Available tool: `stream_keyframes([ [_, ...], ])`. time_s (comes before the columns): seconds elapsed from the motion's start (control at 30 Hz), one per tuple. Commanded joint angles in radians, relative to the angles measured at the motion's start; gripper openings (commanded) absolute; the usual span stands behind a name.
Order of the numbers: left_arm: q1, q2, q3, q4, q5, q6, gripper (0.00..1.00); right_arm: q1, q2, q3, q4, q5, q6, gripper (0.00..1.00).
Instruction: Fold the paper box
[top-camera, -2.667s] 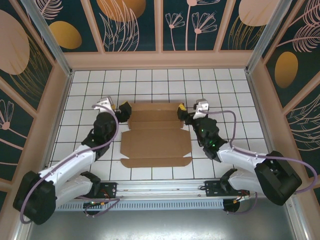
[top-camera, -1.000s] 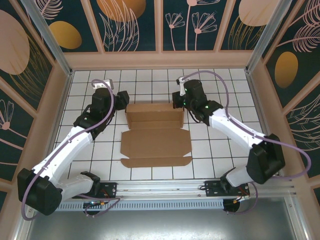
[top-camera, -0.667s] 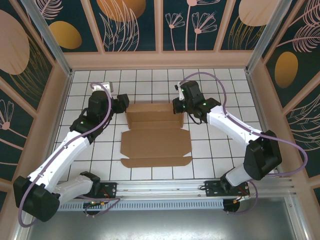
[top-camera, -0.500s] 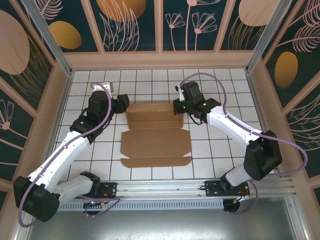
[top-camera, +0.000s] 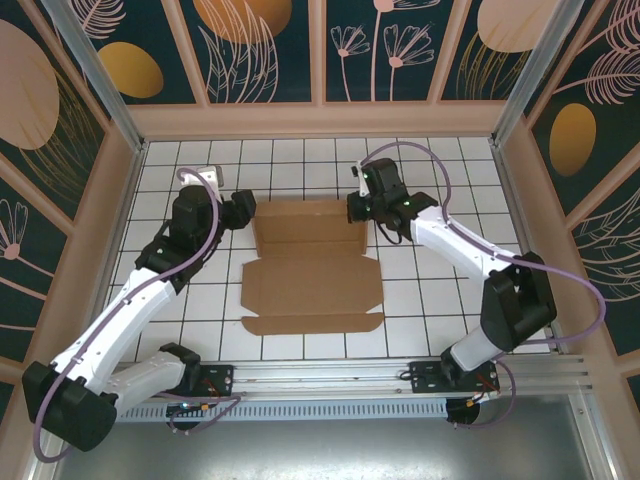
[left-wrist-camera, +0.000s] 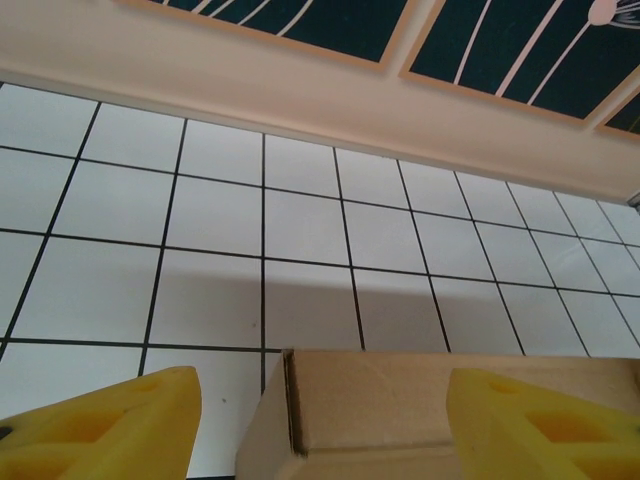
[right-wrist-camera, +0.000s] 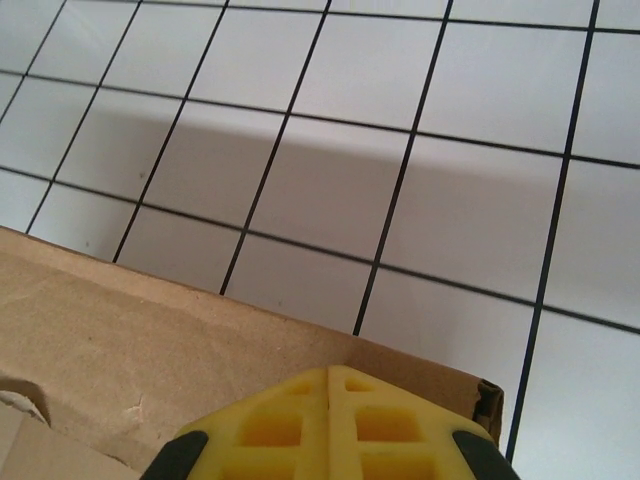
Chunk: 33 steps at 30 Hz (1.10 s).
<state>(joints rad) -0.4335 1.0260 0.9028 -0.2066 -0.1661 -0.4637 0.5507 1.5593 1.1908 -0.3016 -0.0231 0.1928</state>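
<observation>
The paper box (top-camera: 310, 290) is a plain brown die-cut sheet lying open on the white tiles, its far panel (top-camera: 310, 225) raised along a crease. My left gripper (top-camera: 243, 209) is at that panel's far left corner. In the left wrist view it (left-wrist-camera: 322, 390) is open, its yellow fingers (left-wrist-camera: 110, 420) on either side of the cardboard corner (left-wrist-camera: 400, 395). My right gripper (top-camera: 357, 208) is at the far right corner. In the right wrist view it (right-wrist-camera: 330, 375) is shut, its tips over the panel's top edge (right-wrist-camera: 130, 330), nothing between them.
The tiled floor (top-camera: 440, 290) is ringed by wooden walls; the back wall (top-camera: 320, 118) stands about three tiles beyond the box. A metal rail (top-camera: 320, 375) with both arm bases runs along the near edge. Bare tiles lie left and right of the sheet.
Both grippers have shifted slightly toward the back wall, and the far panel now looks taller from above. The right gripper has closed and the left has stayed open.
</observation>
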Motion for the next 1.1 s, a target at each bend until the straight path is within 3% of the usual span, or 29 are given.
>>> stream_keyframes([
  [0.0,0.004,-0.028,0.011,0.028,-0.032,0.002,0.66,-0.075,0.085,0.017,-0.043,-0.034,0.035,0.00],
  [0.23,0.005,-0.160,0.041,0.073,-0.165,-0.011,0.69,-0.189,0.275,0.136,-0.027,-0.068,0.109,0.03],
  [0.37,0.004,-0.211,0.028,0.079,-0.246,0.014,0.70,-0.253,0.324,0.109,-0.005,-0.098,0.184,0.08],
  [0.57,0.005,-0.260,-0.031,0.105,-0.310,0.036,0.71,-0.163,0.144,-0.140,0.076,-0.140,0.273,0.27],
  [0.73,0.004,-0.269,-0.063,0.140,-0.316,0.043,0.71,-0.170,-0.073,-0.302,0.206,-0.172,0.270,0.55],
  [0.83,0.004,-0.253,-0.070,0.148,-0.295,0.039,0.71,-0.179,0.011,-0.203,0.165,-0.178,0.163,0.68],
  [1.07,0.005,-0.260,-0.088,0.151,-0.305,0.046,0.72,-0.154,0.384,0.152,0.015,-0.314,-0.025,0.72],
])
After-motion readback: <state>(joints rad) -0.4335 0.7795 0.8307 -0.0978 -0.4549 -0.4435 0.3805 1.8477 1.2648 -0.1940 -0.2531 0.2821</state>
